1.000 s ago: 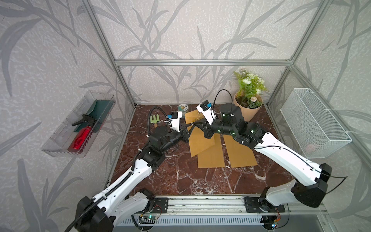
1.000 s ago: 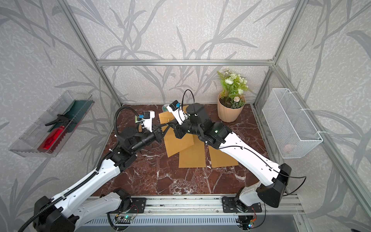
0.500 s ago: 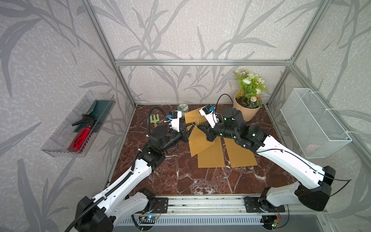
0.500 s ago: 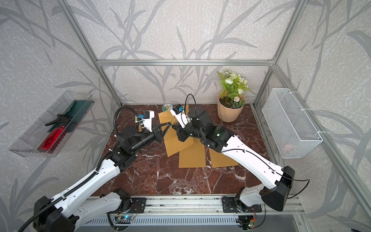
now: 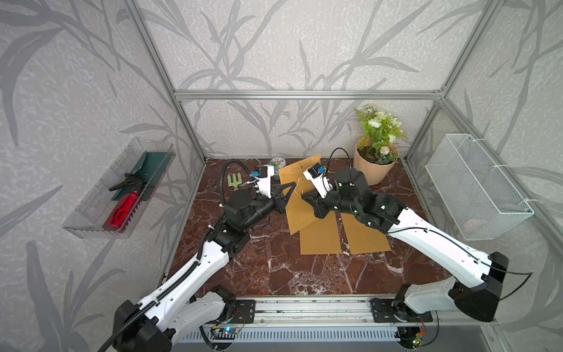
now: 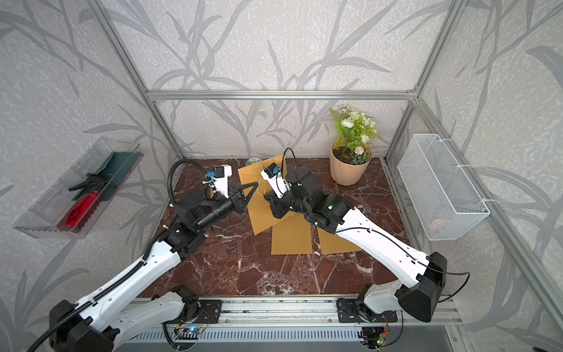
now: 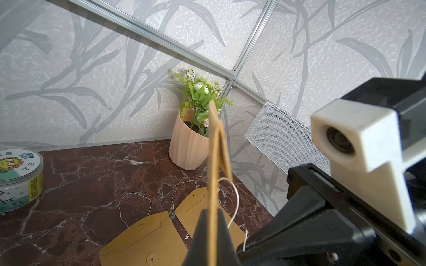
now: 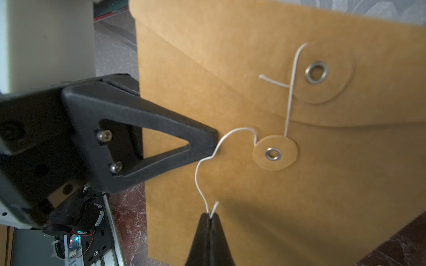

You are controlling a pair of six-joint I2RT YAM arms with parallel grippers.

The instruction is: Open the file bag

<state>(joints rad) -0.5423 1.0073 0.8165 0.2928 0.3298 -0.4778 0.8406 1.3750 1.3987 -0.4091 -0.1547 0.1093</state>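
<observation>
Here's the left pincer [image 7: 213, 213], clamped tight on the side edge of the file bag [image 5: 298, 210]. It holds that brown envelope up off the marble worktop [image 5: 274, 268], standing on edge between the two arms near the back of the cell. From the left wrist the bag shows edge-on, a thin upright strip rising from between the black fingers. Across from it the right pincer [image 8: 210, 216] is pinched shut on the white string [image 8: 196, 179], with both strands running up out of its tips. The string curves over to the small lower disc [image 8: 274, 153] on the bag's body, and another run climbs to the bigger disc [image 8: 318, 72] on the flap. The flap lies down flat against the body. Whether a turn is wrapped behind that lower disc is hard to say, since the close view is soft there. In that same view the left pincer's triangular finger [image 8: 161, 142] presses on the bag just beside the string's loop. In both top views two more envelopes [image 5: 320, 240] lie flat on the worktop below the raised one. A flower pot [image 5: 371, 170] stands at the back, and a round tin [image 7: 18, 177] sits further along that back edge.
</observation>
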